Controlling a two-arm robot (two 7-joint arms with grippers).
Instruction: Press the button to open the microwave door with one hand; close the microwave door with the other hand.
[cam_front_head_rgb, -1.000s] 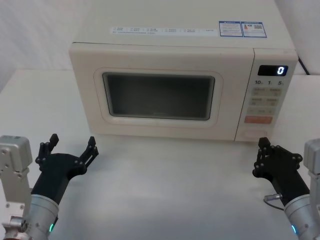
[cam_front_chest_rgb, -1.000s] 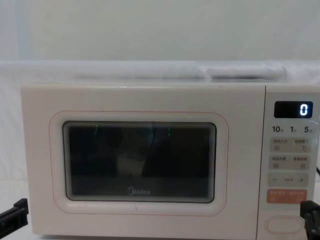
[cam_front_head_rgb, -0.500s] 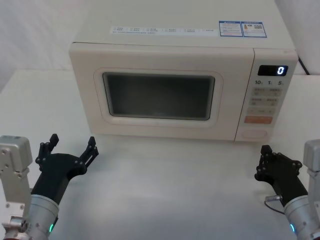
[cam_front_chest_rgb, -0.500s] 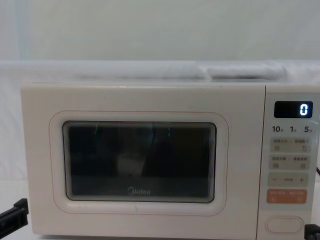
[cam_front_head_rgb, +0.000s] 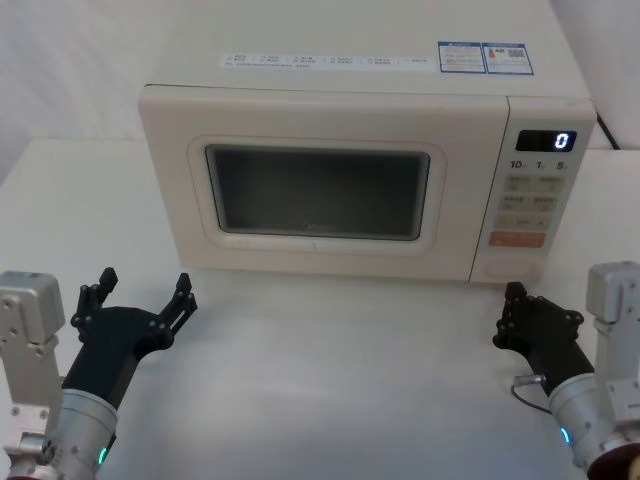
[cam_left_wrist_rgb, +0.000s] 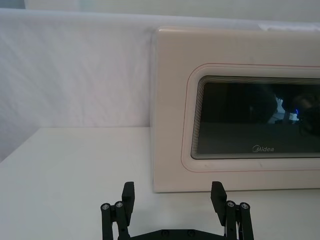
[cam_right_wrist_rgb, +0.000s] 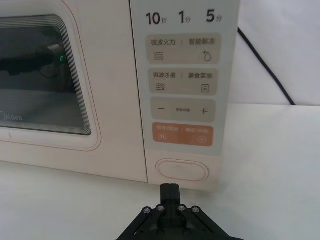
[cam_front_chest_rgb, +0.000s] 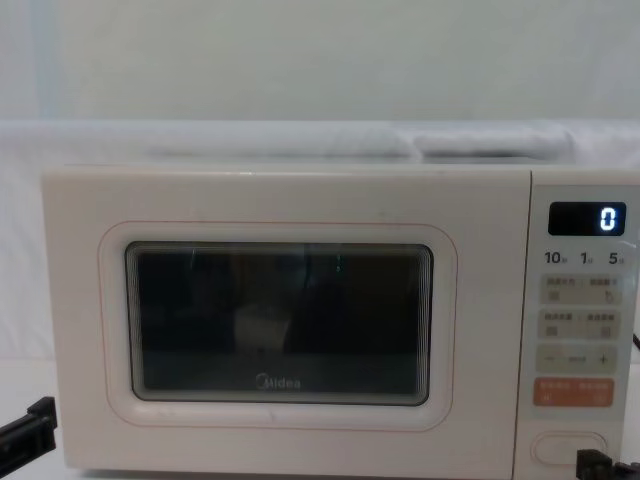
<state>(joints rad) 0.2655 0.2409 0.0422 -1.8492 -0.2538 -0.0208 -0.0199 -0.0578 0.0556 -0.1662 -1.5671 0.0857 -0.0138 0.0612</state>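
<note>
The microwave door (cam_front_head_rgb: 305, 190) sits flush and closed at the far middle of the bench (cam_front_head_rgb: 330, 370). The button (cam_right_wrist_rgb: 181, 170) lies at the control panel's bottom right, just beyond the right end effector (cam_front_head_rgb: 512, 318), fingers pinched together. The left end effector (cam_front_head_rgb: 140, 298) hovers near left, spread wide, well apart from the door.

1. A cream microwave (cam_front_chest_rgb: 330, 320) stood square to the camera on a white table (cam_front_chest_rgb: 20, 380), its microwave door (cam_front_chest_rgb: 280, 200) shut flush with the body.
2. The door's dark window (cam_front_chest_rgb: 280, 322) carried a grey "Midea" logo (cam_front_chest_rgb: 277, 382) near its lower edge, inside a thin pink outline.
3. On the control panel (cam_front_chest_rgb: 580, 330) at right, the display (cam_front_chest_rgb: 587, 218) read "0" above rows of small keys and an orange key (cam_front_chest_rgb: 573, 392).
4. The button (cam_front_chest_rgb: 568, 447) sat lowest on the panel, with the tip of the right gripper (cam_front_chest_rgb: 598, 464) just below it.
5. The tip of the left gripper (cam_front_chest_rgb: 25, 432) showed at the lower left corner, beside the microwave.
</note>
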